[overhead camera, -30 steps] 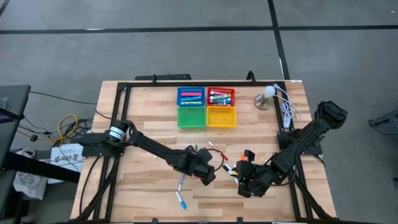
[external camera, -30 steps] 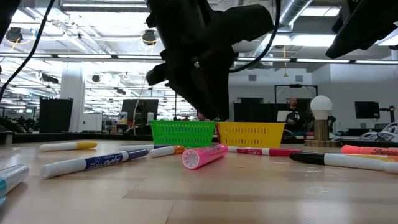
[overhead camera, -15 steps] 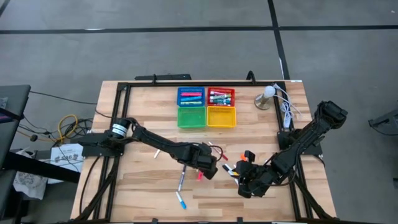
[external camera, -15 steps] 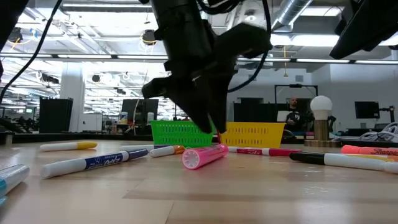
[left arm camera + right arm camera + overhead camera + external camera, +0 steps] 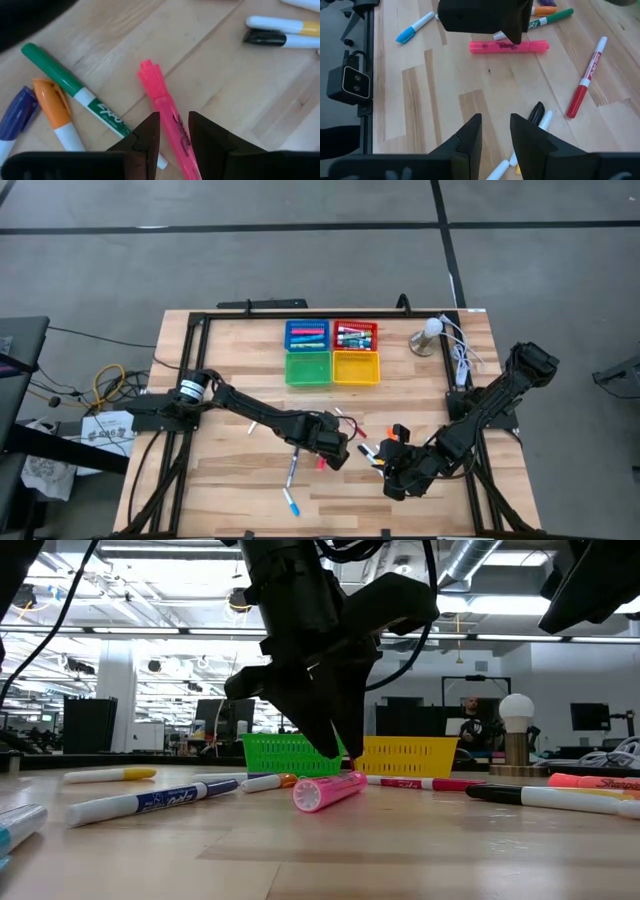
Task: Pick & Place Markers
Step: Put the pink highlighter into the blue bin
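Loose markers lie flat on the table's near half. A pink highlighter (image 5: pixel 162 97) (image 5: pixel 328 790) (image 5: pixel 509 46) lies under my left gripper (image 5: pixel 174 134) (image 5: pixel 338 455), whose fingers are open by a narrow gap, one on each side of its body, just above it (image 5: pixel 340 755). Beside it are a green marker (image 5: pixel 75 82), an orange one (image 5: pixel 55 105) and a purple one (image 5: pixel 15 115). My right gripper (image 5: pixel 495 131) (image 5: pixel 393 472) is open and hovers over bare wood near a black-capped marker (image 5: pixel 536 112) and a red marker (image 5: pixel 584 82).
Four square trays stand at the far middle: blue (image 5: pixel 307 335) and red (image 5: pixel 355 335) holding markers, green (image 5: pixel 308 368), yellow (image 5: pixel 356 368). A bulb lamp (image 5: pixel 428 332) with cables stands far right. More markers lie near the front edge (image 5: pixel 290 500). A person (image 5: pixel 475 725) shows in the room behind.
My left gripper has moved slightly toward the table's right and come down, tipping, until its fingertips stand just above the pink highlighter. The highlighter has stayed in place.
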